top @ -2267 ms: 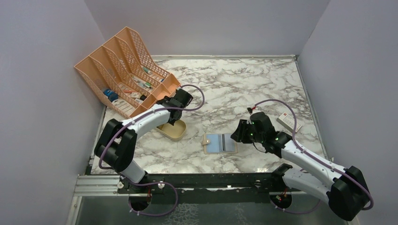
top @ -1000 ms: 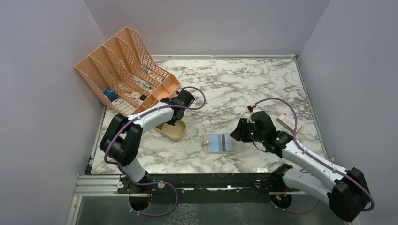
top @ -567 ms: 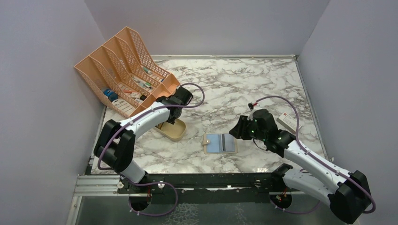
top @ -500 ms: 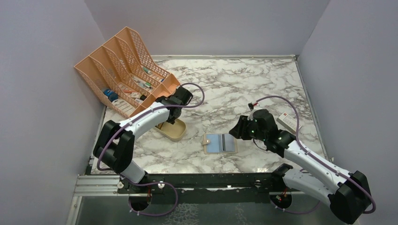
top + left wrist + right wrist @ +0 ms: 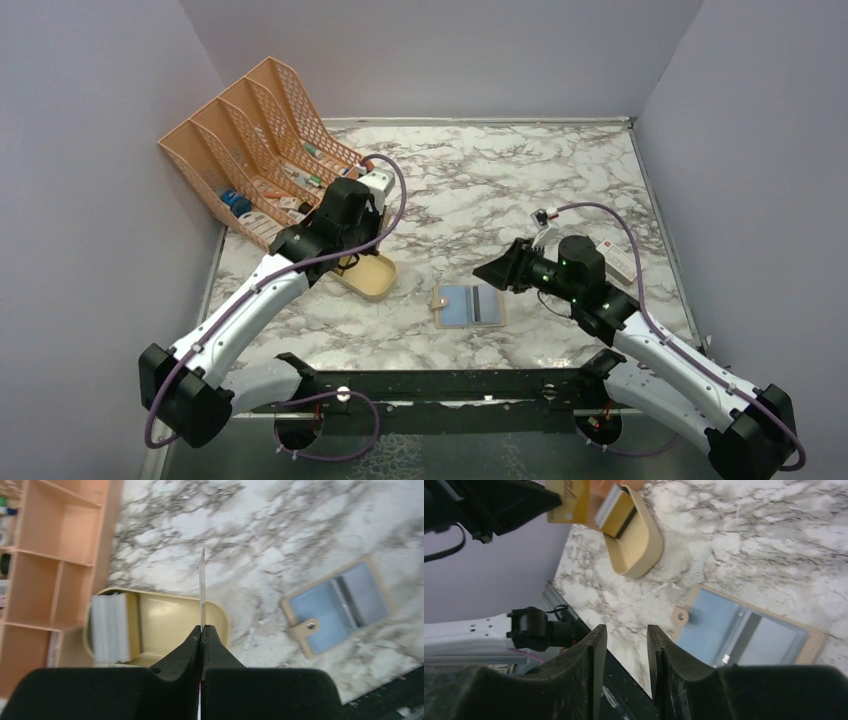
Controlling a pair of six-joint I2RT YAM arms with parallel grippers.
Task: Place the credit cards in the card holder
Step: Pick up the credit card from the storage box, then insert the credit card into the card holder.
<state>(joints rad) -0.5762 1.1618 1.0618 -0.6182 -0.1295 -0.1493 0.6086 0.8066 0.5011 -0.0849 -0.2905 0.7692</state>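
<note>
Two arms work here. The left fingers (image 5: 202, 634) are clenched on one credit card (image 5: 202, 587), held edge-on in the air above the beige oval dish (image 5: 165, 622). The right fingers (image 5: 625, 630) stand parted with nothing between them, hovering over the card holder (image 5: 470, 306).

There is one card holder, one dish, one orange mesh file rack (image 5: 262, 130) and one white box with a red mark (image 5: 615, 258). A stack of further cards (image 5: 110, 627) stands on edge at the rack end of the dish; their number cannot be told.

The desk (image 5: 500, 170) has a white marble pattern with grey veins, and plain lavender walls close it in on three sides. The rack sits in the far left corner and the box near the right edge.

The card holder lies open and flat near the middle of the desk, towards its near edge, well apart from the dish. It has a tan border, pale blue-grey inner pockets and a small snap tab (image 5: 680, 616) on one side. From the right wrist, the held card's face looks tan.
</note>
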